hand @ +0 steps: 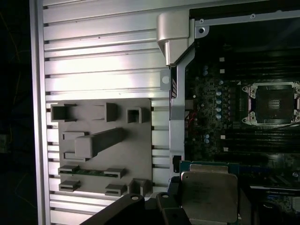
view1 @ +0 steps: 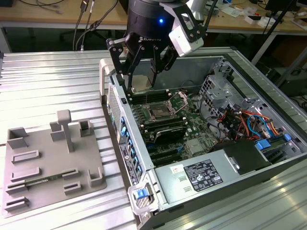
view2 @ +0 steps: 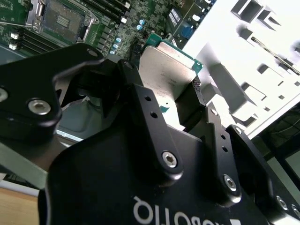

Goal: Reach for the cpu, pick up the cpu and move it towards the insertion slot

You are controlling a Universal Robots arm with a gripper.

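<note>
the black two-fingered gripper (view1: 142, 80) is clamped on the thin square silvery-topped cpu (view1: 142, 81), held in the air over the open computer case (view1: 230, 167). the chip hangs between the fingers with its metal top (hand: 209, 196) facing the first wrist view; being square, it has no long axis. the shiny-framed square insertion slot (view1: 159, 113) lies on the green board below the gripper, apart from the chip.

We see a matte black gripper (view1: 144, 79) built of angular linkage bars joined by silver screws, with white lettering on its body. Above it sits a round black wrist showing a small blue light, and a white camera block (view1: 186, 36) is mounted beside it.
</note>
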